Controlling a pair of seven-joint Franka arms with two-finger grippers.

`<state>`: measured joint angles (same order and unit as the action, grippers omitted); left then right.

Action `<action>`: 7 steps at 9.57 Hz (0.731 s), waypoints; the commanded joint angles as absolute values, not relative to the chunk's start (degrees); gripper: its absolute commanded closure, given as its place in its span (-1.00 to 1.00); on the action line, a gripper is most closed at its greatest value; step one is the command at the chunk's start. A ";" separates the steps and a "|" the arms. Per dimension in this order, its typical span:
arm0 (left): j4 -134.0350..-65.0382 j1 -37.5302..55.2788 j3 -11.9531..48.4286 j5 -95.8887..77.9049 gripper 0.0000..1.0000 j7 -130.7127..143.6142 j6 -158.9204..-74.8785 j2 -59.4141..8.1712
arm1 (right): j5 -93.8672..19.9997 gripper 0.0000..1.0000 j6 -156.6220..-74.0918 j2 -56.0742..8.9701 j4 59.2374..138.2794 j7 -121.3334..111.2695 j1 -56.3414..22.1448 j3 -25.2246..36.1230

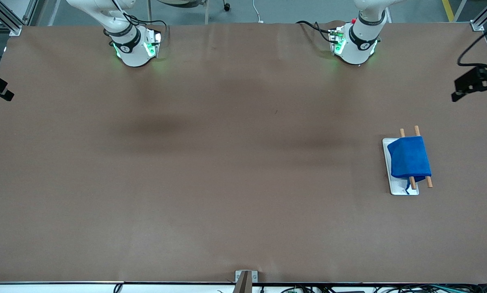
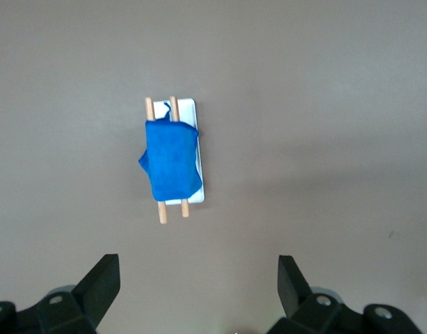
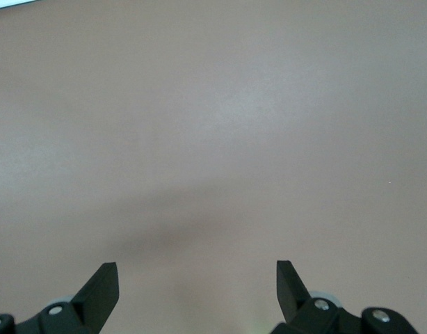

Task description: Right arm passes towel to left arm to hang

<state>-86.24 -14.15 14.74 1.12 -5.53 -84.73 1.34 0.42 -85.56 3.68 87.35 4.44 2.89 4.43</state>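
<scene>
A small white tray (image 1: 402, 188) lies on the brown surface (image 1: 227, 183) toward the left arm's end, nearer to the front camera than the left arm's base. Two wooden rods (image 1: 424, 176) run lengthwise above the tray, and the blue towel (image 1: 409, 158) is draped over both of them, covering most of the tray. A thin blue loop (image 1: 408, 186) hangs from the towel's corner at the tray's end nearer the camera.

The left arm (image 1: 361, 34) is raised, and its left pincer (image 2: 198, 278) hangs high over the surface near the tray, fingers spread wide, holding nothing. The right arm (image 1: 125, 36) is also raised; the right pincer (image 3: 197, 282) hovers over bare surface well apart from the tray, fingers wide apart and empty.
</scene>
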 commanded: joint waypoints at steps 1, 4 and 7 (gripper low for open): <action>-97.00 -9.86 12.30 0.53 -1.00 -1.17 -88.41 7.54 | 1.58 -1.00 -84.99 3.60 86.40 5.54 3.08 4.31; -96.77 -10.54 12.22 0.97 -1.00 -0.79 -88.51 7.56 | 1.58 -1.00 -84.82 3.60 86.48 4.75 2.99 4.31; -96.42 -10.63 12.30 1.05 -1.00 -1.05 -88.07 7.21 | 3.76 -1.00 -84.73 3.69 86.31 3.96 2.64 4.13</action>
